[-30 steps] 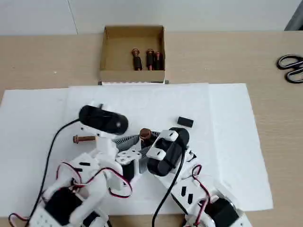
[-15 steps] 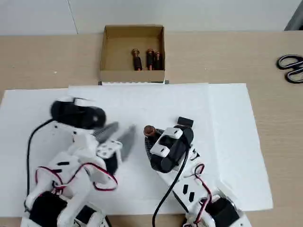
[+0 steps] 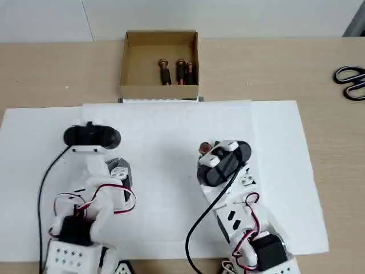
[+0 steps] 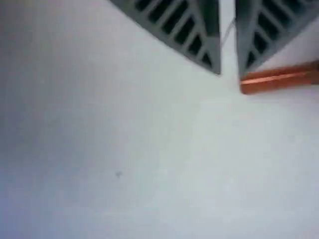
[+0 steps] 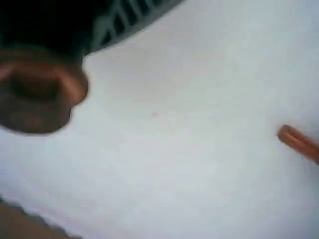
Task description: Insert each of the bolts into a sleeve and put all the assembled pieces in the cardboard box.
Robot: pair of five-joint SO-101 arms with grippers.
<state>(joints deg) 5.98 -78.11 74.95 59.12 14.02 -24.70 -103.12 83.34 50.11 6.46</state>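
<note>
Down at the lower left of the high view, the left arm (image 3: 85, 194) sits folded over its base, wrist aimed down at the white paper (image 3: 171, 125). Its claw (image 4: 228, 67) has both grey fingers drawn almost together, with only a thin gap between them and nothing in it. The end of a loose bolt (image 4: 279, 79) lies on the sheet just beside one fingertip.

Right of centre at the bottom, the right arm (image 3: 239, 217) leans up towards the middle of the frame. Its claw (image 3: 210, 153) is pinching a held bolt (image 3: 204, 148); the copper head pokes out, and the dark mass around it looks like a sleeve.

Farther back, at upper centre, the cardboard box (image 3: 159, 91) stands on the desk (image 3: 274, 68) just beyond the paper's far edge. Three assembled pieces (image 3: 181, 71) lie side by side inside it. A pair of scissors (image 3: 351, 80) lies at the right edge.
</note>
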